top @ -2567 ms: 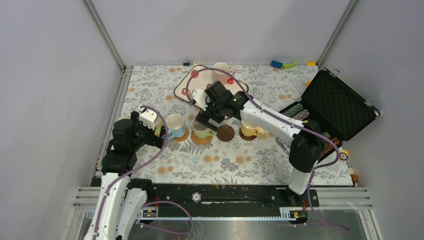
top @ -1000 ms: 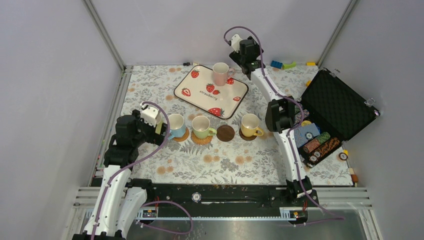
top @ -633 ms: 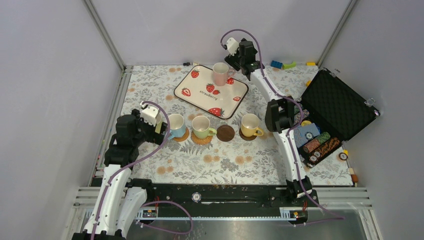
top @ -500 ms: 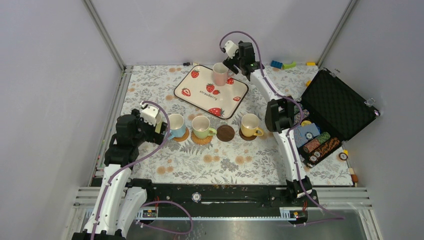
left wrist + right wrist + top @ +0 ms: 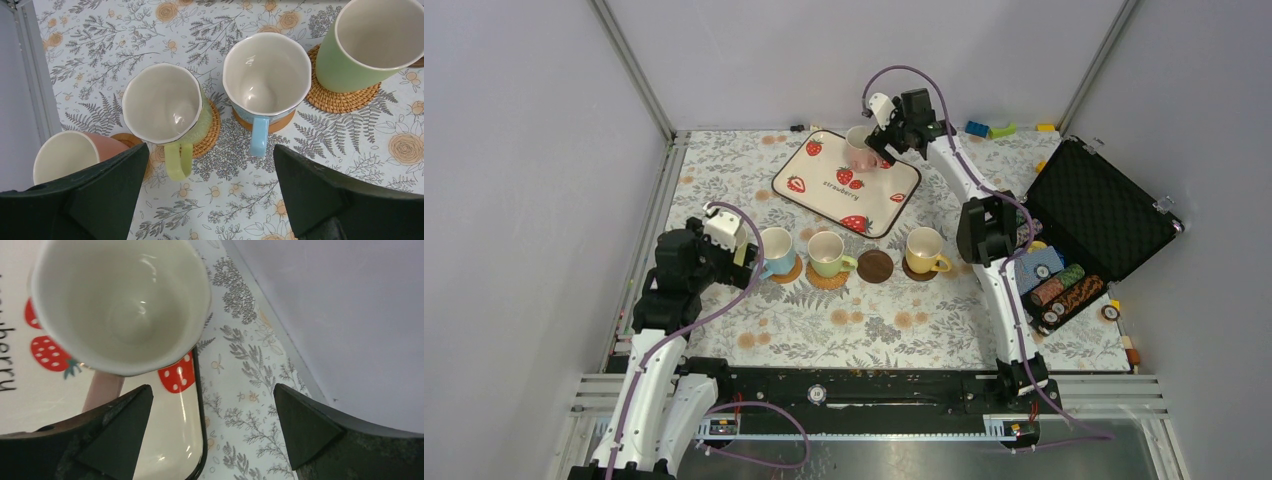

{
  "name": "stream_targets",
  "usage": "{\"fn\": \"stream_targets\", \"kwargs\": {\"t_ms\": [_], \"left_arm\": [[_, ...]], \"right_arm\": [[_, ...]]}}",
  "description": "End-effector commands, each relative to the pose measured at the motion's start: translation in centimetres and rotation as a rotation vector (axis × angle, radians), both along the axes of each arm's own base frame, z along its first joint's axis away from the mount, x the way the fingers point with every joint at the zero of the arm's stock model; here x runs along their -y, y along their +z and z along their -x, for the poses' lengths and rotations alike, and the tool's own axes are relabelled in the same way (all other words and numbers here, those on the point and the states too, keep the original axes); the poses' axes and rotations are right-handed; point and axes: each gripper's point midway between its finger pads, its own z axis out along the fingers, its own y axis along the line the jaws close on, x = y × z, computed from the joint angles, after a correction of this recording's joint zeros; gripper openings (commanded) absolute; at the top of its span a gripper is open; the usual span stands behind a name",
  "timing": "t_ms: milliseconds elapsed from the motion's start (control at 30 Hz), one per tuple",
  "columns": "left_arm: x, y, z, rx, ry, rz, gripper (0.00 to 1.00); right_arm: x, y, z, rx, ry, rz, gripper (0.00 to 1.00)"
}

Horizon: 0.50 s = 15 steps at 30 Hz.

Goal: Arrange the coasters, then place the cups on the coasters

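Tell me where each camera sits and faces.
Top: above and behind, facing down at the table; left arm, right arm show.
Left wrist: faces down on the blue cup and neighbours; open jaws at bottom.
Right wrist: faces down into the pink cup on the tray; open jaws at bottom.
Shared: top and right wrist show that cup.

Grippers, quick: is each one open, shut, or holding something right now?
Left gripper: open, holding nothing.
Right gripper: open, holding nothing, close to the pink cup.
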Motion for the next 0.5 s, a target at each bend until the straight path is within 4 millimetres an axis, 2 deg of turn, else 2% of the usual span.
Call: {"fn": "stream_targets", "kwargs": {"t_ms": [0, 133, 267, 367, 467], "left_arm": [[-0.4, 1.1, -0.6, 0.065, 0.014, -0.008, 0.99], [-0.3, 1.2, -0.4, 0.073, 0.011, -0.007, 0.99], [-0.2, 1.4, -0.2, 0.082, 0.005, -0.008, 0.99], [0.0, 1.4, -0.2, 0.084, 0.002, -0.008, 0.99], [0.0, 1.5, -0.2, 0.086, -0.001, -0.006, 0.99]], "right_arm": [[-1.7, 6.2, 2.9, -0.008, 0.068, -0.088, 0.99], [-0.6, 7.2, 3.0, 0.024, -0.010, -0.029, 1.00], [1.3, 10.0, 2.6, 0.100, -0.151, -0.004, 1.00], [4.0, 12.6, 2.1, 0.161, -0.320, 0.002, 0.99], [4.8, 13.7, 3.1, 0.152, -0.390, -0.038, 1.00]]}}
